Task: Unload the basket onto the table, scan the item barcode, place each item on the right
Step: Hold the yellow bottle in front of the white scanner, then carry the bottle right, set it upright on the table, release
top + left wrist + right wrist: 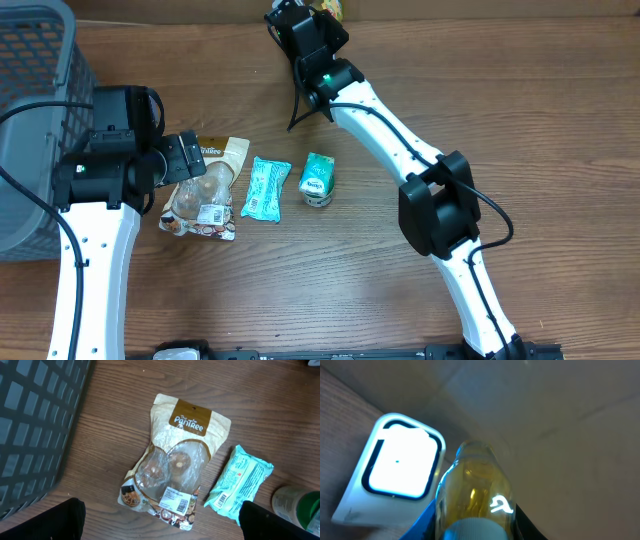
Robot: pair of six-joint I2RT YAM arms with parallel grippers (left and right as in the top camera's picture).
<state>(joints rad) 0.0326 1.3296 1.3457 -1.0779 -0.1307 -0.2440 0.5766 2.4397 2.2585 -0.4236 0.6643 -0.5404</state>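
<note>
Overhead view: the right gripper [320, 16] reaches to the far edge of the wooden table [540, 110], and only a patch of yellow shows at its tip. The right wrist view shows more. The pincer is pinched on a clear bottle [472, 487], with one finger [426, 516] on each flank. The bottle is filled with amber-yellow liquid, and its pale round end is nearest the lens. This is the item being scanned, and it is held just beside the scanner [395, 467], a white unit whose dark-framed window glows bright. Whether the bottle touches the scanner cannot be told, and no barcode can be made out on the side that shows. On the left, the left gripper [196, 160] hangs over a tan pouch [175, 465] with its pincer spread wide. Its two dark fingertips [67, 521] sit at the lower corners of the left wrist view, apart from the pouch. The pouch lies flat. Its clear window shows round brown dried mushrooms inside, and a white barcode label is stuck near its lower end. Just beside the pouch, and not touching it, lies a sealed teal packet [240, 482] with a printed barcode at one end. Beyond the packet stands a small green-and-white container [317, 180] with its lid on, so its contents are hidden. A grey lattice basket [35, 60] stands at the left edge of the table. Only its mesh walls and rim can be seen, and the left arm covers part of it, so what it holds cannot be told.
</note>
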